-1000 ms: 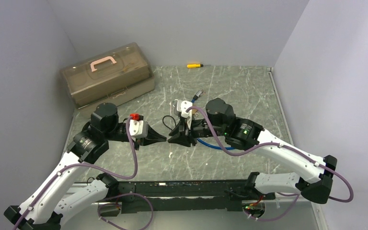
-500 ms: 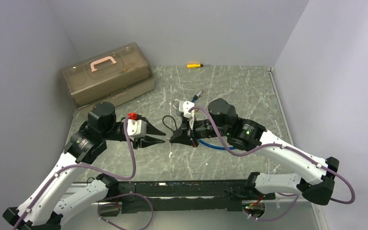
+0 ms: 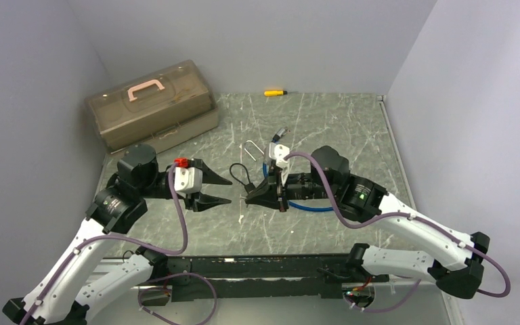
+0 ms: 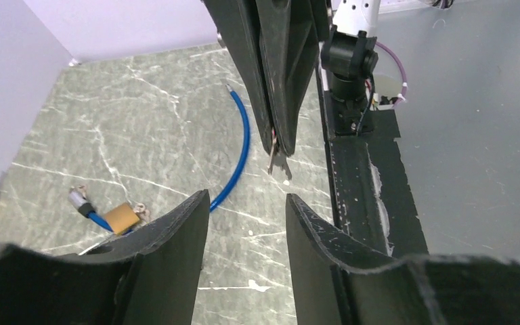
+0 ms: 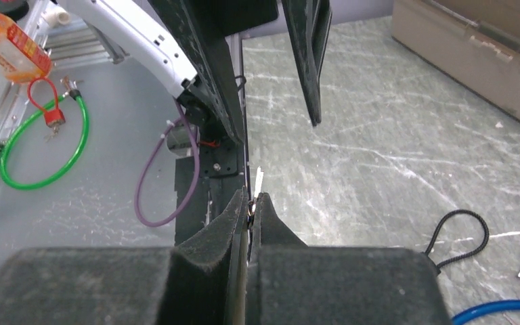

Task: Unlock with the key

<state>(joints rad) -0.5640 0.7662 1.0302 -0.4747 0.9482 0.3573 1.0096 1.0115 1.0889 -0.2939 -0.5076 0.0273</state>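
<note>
Right wrist view: right gripper [image 5: 250, 200] pinched shut on key [image 5: 260, 180], blade poking past tips. Left gripper [image 4: 246, 201] half spread, empty. Padlock [image 4: 122, 218] flat on table [image 4: 142, 128], far side of right wrist; right arm nearer.

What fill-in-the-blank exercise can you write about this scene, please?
The right gripper is shut on the ___.
The left gripper stands ___, holding nothing.
The toolbox has a ___ handle.
The cable beside the padlock is ___.
Missing words: key, open, pink, blue.
</note>
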